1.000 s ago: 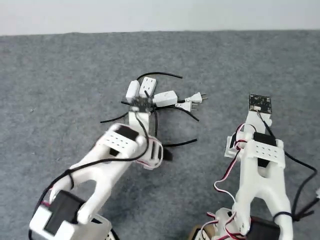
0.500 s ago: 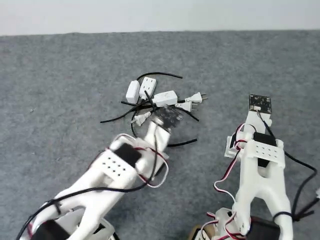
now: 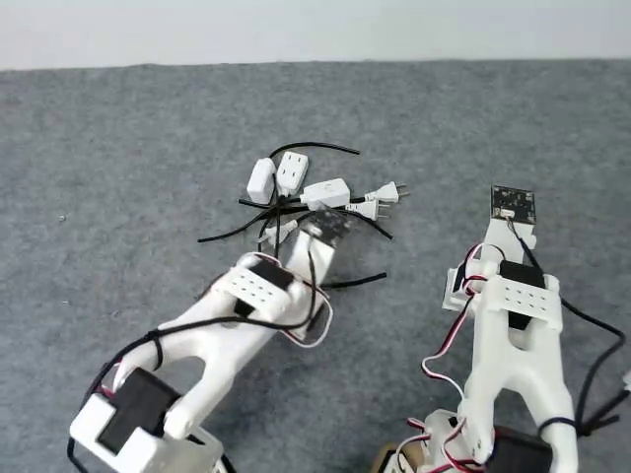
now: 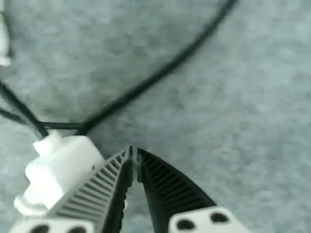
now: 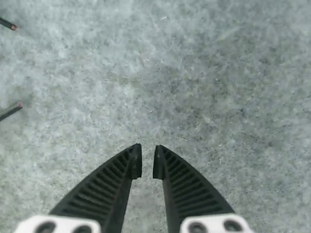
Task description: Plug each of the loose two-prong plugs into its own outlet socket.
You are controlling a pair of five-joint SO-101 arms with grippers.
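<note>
A tangle of black cords lies mid-table with three white outlet sockets: one (image 3: 261, 179), a second (image 3: 291, 169) and a third (image 3: 325, 192). Two white two-prong plugs lie at the tangle's right, prongs pointing right. Another white plug (image 3: 279, 233) lies just beside my left arm's wrist (image 3: 330, 225). In the left wrist view my left gripper (image 4: 134, 153) is shut and empty, its tips just above the carpet, with that plug (image 4: 58, 167) against the outside of one finger (image 4: 104, 189). My right gripper (image 5: 144, 156) is shut and empty over bare carpet.
Grey carpet (image 3: 128, 148) covers the table, with open room left of and behind the tangle. My right arm (image 3: 513, 296) stands at the right, apart from the cords. Two loose cord ends (image 5: 9, 110) lie off to one side of the right gripper.
My left arm's wrist has swung from over the outlet sockets to the right and nearer side of the tangle. The right arm has not moved.
</note>
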